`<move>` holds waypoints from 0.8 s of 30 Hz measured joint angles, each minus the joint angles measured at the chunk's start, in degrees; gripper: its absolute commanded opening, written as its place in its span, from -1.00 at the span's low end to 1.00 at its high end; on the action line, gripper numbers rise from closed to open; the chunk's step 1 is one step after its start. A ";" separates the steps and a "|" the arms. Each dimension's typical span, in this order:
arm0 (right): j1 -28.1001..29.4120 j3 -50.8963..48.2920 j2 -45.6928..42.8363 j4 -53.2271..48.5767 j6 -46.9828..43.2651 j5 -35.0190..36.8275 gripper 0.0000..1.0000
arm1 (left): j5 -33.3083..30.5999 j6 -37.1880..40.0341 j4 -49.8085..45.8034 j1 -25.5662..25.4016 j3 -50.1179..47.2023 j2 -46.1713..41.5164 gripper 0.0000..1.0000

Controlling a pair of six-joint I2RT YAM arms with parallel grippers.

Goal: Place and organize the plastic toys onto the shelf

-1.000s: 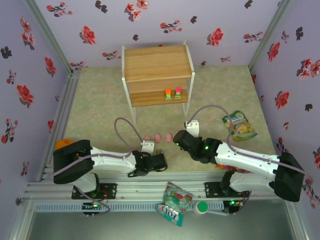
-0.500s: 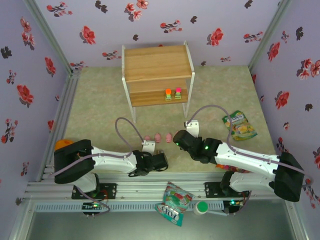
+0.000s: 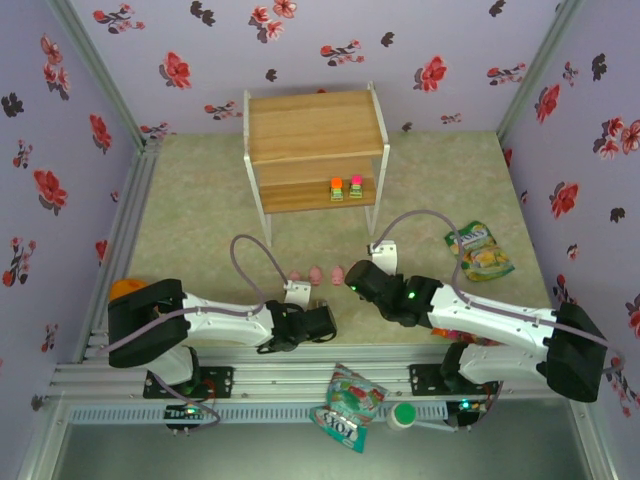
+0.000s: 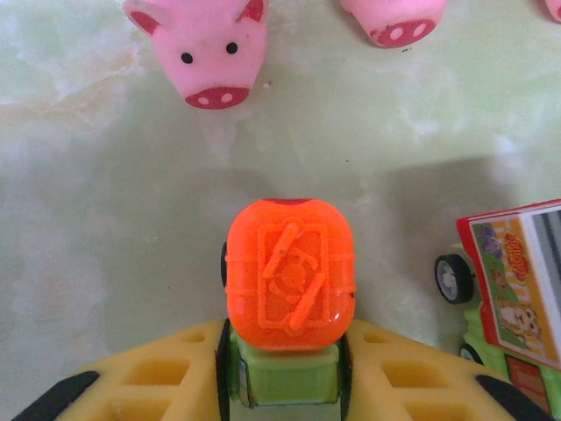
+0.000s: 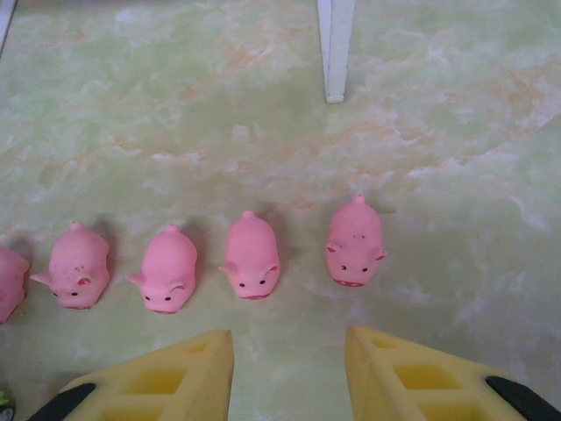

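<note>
Left gripper (image 4: 285,355) is clamped on the small blocky plastic toy with an orange top and green base (image 4: 289,285); its yellow fingers (image 4: 158,373) press the green base from both sides; the toy sits upright on the pale green marbled table (image 4: 105,219).
From the held toy: a pink plastic pig figure (image 4: 206,44) at 11 o'clock, apart, snout toward the gripper; a second pig's snout (image 4: 394,17) at 1 o'clock, cut by the frame edge; a wheeled green toy truck with a picture-printed top (image 4: 508,289) at 3 o'clock, near but not touching.

Right gripper (image 5: 289,342): jaws apart with a moderate gap and nothing between them; over bare table.
A row of four pink pigs (image 5: 254,254) lies at 12 o'clock from its fingertips, snouts toward the gripper; a fifth pig (image 5: 9,281) at 9 o'clock is half out of frame; a white shelf leg (image 5: 336,48) stands further out at 12 o'clock.

Top view: the two-tier light wooden shelf on thin white metal legs (image 3: 315,125) stands at 12 o'clock on the table; on its lower board, toward the right end, two blocky toys stand side by side, one orange-topped (image 3: 337,189), one pink-topped (image 3: 356,187); a green-yellow snack bag (image 3: 478,250) lies at 3 o'clock.
</note>
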 measured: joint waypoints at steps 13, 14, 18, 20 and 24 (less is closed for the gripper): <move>0.00 0.00 0.02 0.00 -0.02 0.46 -0.23 | -1.55 1.81 -4.13 0.04 2.32 -1.77 -0.47; 0.00 0.00 0.02 0.00 -0.02 0.50 -0.23 | -1.84 2.14 -4.61 0.11 3.02 -2.27 -0.47; 0.00 0.00 -0.28 -0.02 -0.04 0.72 -0.23 | -3.13 3.10 -6.03 0.44 5.77 -3.78 -0.47; 0.00 0.00 -0.70 -0.02 -0.04 0.83 -0.23 | -3.58 3.85 -6.64 0.81 7.02 -4.00 -0.47; -0.31 -0.07 -1.81 -0.02 -0.07 0.90 -0.24 | -4.33 5.60 -7.28 2.29 8.92 -4.04 -0.47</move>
